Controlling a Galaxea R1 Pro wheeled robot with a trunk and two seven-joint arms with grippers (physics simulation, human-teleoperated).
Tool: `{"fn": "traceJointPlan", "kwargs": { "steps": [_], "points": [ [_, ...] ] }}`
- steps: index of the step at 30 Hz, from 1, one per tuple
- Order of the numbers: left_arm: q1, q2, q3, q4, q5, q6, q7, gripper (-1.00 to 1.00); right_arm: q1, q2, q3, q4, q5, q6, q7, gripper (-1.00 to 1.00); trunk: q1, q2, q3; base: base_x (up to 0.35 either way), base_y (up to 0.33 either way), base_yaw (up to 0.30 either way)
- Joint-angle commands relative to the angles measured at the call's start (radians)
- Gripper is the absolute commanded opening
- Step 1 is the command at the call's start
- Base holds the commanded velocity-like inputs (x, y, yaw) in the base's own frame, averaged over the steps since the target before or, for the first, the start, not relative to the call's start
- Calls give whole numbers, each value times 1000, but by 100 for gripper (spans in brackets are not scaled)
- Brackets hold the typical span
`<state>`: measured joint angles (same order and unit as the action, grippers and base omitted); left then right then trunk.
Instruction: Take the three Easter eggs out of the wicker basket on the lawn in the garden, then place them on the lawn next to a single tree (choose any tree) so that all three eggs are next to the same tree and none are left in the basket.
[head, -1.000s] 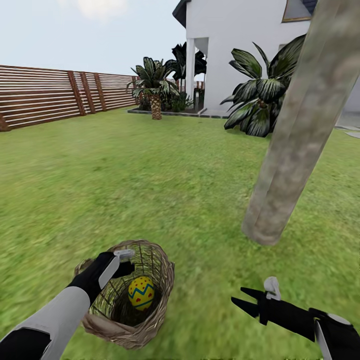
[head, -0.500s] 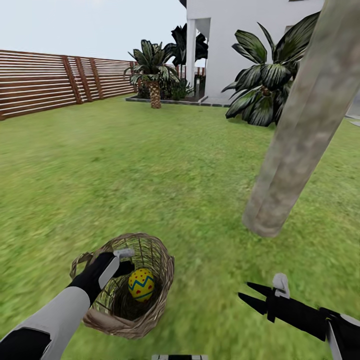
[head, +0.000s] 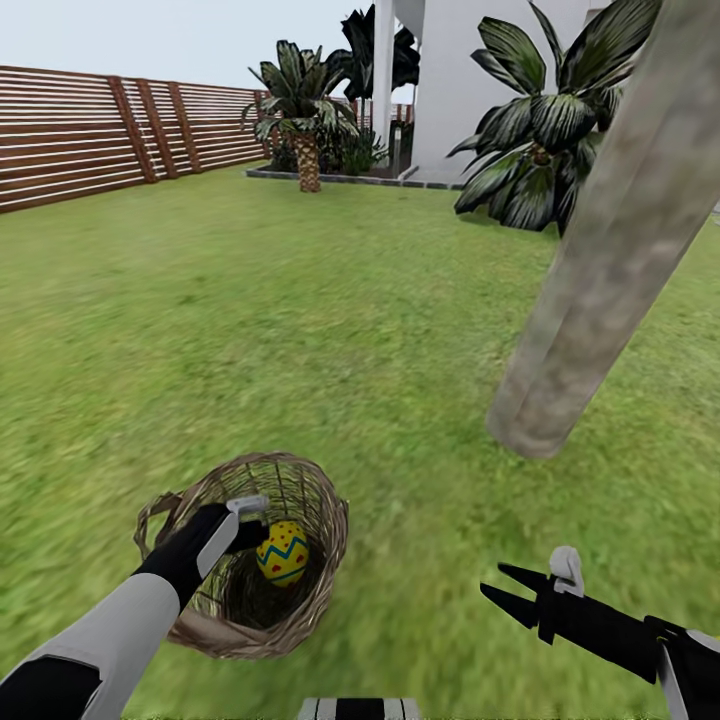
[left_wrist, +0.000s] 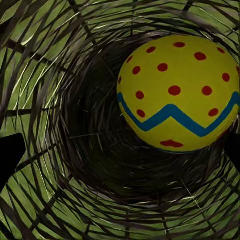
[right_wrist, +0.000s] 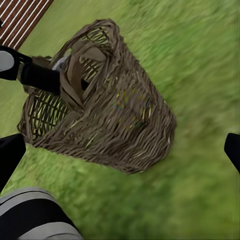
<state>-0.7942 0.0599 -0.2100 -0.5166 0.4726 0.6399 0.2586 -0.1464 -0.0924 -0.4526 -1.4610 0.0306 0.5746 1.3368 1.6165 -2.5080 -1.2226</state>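
One egg (head: 282, 552) is all you can see in the basket (head: 318, 560), which sits upright on the lawn (head: 300, 330) with its mouth facing up. That position suits a reach down from above, and your left end effector (head: 250, 520) is already inside the rim. From its wrist camera the egg (left_wrist: 177, 92) lies just ahead and off to one side of the centre line, with the dark fingertips (left_wrist: 10, 157) wide apart at either edge, so it holds nothing. You would probably need to shift sideways before closing. Your right end effector (head: 520, 595) hovers over grass, spread wide and empty, well apart from the basket (right_wrist: 110, 110), which lies ahead of it. The tree (head: 600, 270) stands near, beyond the right end effector, a handy drop spot.
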Motion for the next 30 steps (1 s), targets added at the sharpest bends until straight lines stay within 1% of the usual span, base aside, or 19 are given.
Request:
{"fn": "traceJointPlan", "kwargs": {
  "steps": [1,4,6,19,23,26,30],
  "points": [
    [0,1,-8,-2,11,-1,8,100,-1,0,-1,-1,3,9,6,100,0,-1,-5,0,0,0],
    [0,2,-9,-3,11,-33,8,100,0,0,-1,-1,3,9,5,100,2,-1,-16,0,0,0],
    [0,2,-9,-4,11,-40,9,100,-1,0,-1,-1,3,9,5,100,2,-2,-24,0,0,0],
    [-6,-3,-8,-13,12,-49,4,100,-1,0,-1,-1,6,10,2,100,8,-5,-74,0,0,0],
    [-6,-2,-10,-14,11,-54,-49,100,-1,0,0,-1,6,9,-4,100,10,-6,-90,0,0,0],
    [-6,-1,-10,-14,10,-55,-69,100,-1,0,0,-1,8,9,-6,100,11,-6,-101,0,0,0],
    [-6,-1,-12,-14,9,-63,-78,100,-1,1,4,0,12,8,-9,100,13,-7,-117,0,0,0]
  ]
}}
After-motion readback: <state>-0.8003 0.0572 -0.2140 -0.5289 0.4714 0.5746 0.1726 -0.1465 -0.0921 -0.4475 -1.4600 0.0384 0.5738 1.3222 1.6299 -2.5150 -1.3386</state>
